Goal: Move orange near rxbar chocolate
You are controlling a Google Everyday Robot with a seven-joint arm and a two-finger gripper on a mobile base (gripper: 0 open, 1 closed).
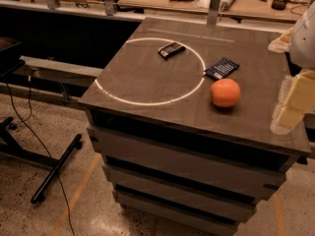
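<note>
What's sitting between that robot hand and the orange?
Nothing: in the camera view, only bare tabletop separates the gripper, at the right edge, from the orange.

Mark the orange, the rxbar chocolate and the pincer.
orange (225,92), camera view, middle of the fruit.
rxbar chocolate (171,49), camera view, centre of the black wrapper.
pincer (290,95), camera view, pale part at the right frame edge, right of the orange.

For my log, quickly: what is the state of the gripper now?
Gripper: right of the orange, not touching it; open or closed cannot be told.
</note>
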